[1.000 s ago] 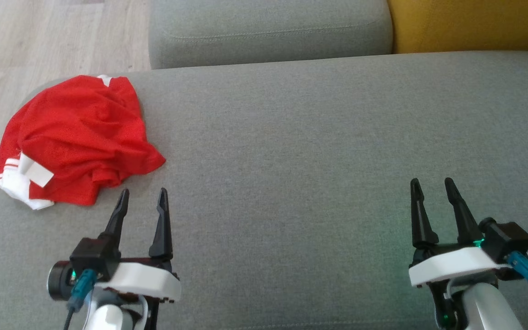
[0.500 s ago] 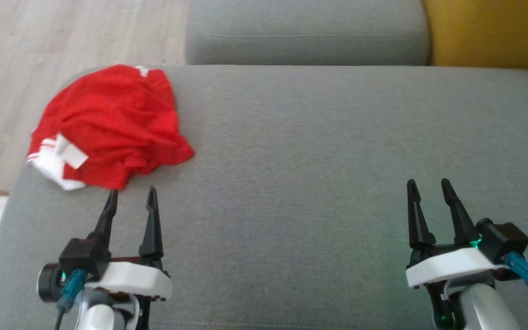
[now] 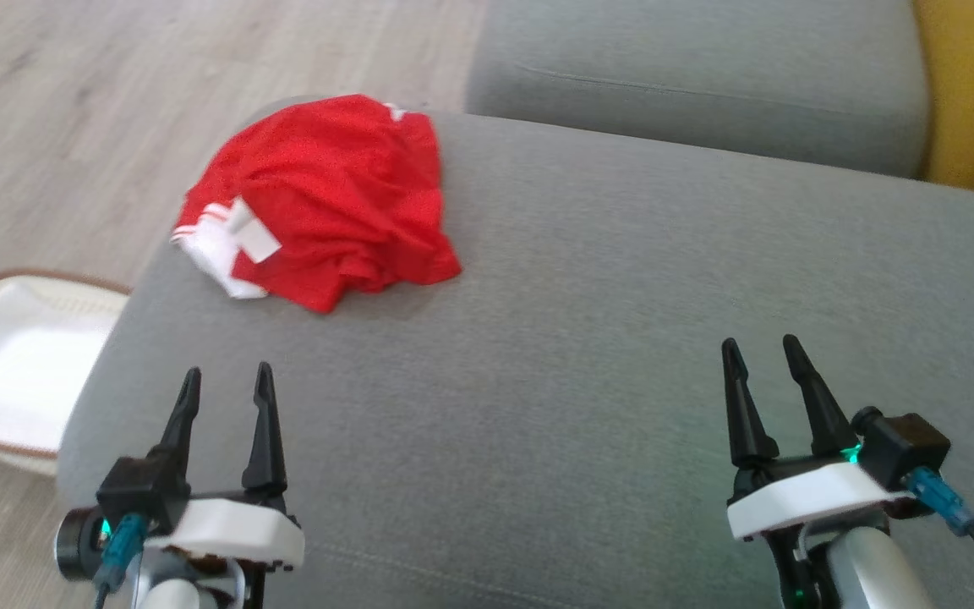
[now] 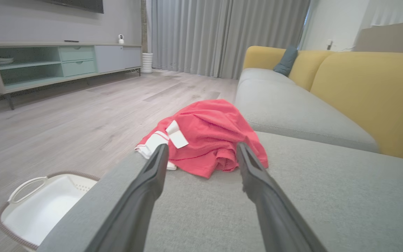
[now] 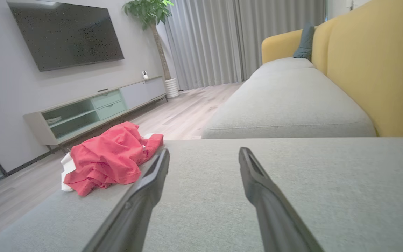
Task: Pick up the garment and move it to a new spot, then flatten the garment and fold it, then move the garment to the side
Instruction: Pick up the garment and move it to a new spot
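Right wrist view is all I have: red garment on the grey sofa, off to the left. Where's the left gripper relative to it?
Observer: The left gripper sits short of the red garment, not touching, fingers open and aimed roughly at it.
Operator: Anything on the floor that side?
Observer: A white basket stands on the floor beside the sofa's left end.
Operator: Any landmark on the garment?
Observer: A white tag lies on top, near its white-trimmed edge.

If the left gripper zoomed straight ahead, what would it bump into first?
Probably the red garment, crumpled on the grey sofa right ahead of the left gripper and its open fingers. How far away is hard to tell.
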Controlling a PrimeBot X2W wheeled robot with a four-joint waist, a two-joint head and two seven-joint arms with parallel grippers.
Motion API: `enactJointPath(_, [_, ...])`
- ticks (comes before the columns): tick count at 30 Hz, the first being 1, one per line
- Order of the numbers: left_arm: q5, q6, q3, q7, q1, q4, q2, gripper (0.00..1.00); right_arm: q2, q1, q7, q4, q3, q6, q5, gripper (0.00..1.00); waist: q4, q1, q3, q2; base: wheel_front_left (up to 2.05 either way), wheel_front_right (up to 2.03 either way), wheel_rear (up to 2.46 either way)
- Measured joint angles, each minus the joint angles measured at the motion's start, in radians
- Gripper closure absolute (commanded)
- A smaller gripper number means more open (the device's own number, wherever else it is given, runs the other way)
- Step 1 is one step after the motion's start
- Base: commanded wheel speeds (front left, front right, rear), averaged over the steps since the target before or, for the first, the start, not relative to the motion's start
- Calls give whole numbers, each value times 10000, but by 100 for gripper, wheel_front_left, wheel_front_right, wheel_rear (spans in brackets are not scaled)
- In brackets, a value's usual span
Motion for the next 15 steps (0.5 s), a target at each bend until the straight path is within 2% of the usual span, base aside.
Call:
enactJointPath(8, [0, 8, 109, 0, 200, -10, 0, 0, 0, 12, 0, 0, 251, 0, 221, 0, 878, 0, -46, 0, 0, 0, 0])
enactJointPath(15, [0, 8, 297, 0, 212, -52, 0, 0, 0, 12, 0, 0, 334, 0, 305, 0, 1110, 0, 18, 0, 0, 0, 0])
